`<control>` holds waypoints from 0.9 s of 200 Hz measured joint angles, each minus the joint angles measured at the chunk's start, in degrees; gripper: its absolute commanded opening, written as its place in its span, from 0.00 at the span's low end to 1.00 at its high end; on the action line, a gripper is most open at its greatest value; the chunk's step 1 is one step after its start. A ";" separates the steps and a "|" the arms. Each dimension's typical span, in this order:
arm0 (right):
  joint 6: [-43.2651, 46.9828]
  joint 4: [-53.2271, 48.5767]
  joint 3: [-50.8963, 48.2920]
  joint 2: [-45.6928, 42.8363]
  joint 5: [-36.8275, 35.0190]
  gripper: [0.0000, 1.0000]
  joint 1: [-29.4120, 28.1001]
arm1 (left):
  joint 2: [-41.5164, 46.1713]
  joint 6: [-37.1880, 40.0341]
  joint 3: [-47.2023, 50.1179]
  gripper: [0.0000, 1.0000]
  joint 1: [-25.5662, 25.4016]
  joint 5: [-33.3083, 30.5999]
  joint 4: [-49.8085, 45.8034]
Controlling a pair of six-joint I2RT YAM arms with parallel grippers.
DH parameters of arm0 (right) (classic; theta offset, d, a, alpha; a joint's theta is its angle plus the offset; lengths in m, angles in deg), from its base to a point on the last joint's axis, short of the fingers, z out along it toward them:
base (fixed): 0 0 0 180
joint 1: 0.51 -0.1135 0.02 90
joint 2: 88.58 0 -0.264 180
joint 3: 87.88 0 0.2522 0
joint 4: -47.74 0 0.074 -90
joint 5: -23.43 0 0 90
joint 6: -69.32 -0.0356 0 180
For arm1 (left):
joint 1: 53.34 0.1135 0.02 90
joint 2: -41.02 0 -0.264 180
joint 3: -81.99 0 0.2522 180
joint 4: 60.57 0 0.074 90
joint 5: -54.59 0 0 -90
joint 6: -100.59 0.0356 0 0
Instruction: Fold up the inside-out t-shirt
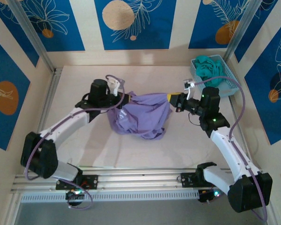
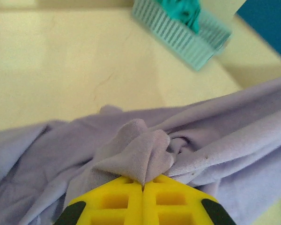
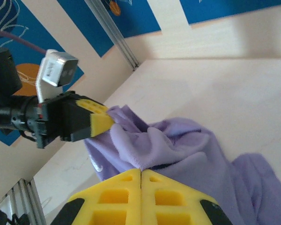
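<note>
Top external: holds shirt point(image 1: 143, 117) stretched crosswise, left tool point(image 1: 126, 97) and right tool point(image 1: 174, 99) each clenched on an opposite upper edge; sags onto counter point(image 1: 84, 140) midway.

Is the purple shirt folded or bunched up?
Bunched up: the shirt sags in a wrinkled heap between the left gripper and right gripper, each shut on a wad of it.

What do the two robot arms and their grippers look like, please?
Both arms, the left arm and the right arm, have white link shells and black joint housings. A thin purple cable loops along each. The left gripper and right gripper have yellow fingers with square hollows and black edges.
</note>
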 measured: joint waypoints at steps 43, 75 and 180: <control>3.10 -3.89 2.60 2.14 -6.78 0.00 -3.48 | 9.22 -7.63 5.44 0.04 1.33 9.03 11.98; 6.67 -5.62 -3.15 3.39 -11.93 0.00 -9.60 | 13.16 -9.97 8.07 0.00 1.62 11.21 16.04; 18.01 -0.35 -7.41 -0.13 -11.19 0.67 -23.06 | 14.51 -10.10 10.43 0.00 1.97 11.17 17.33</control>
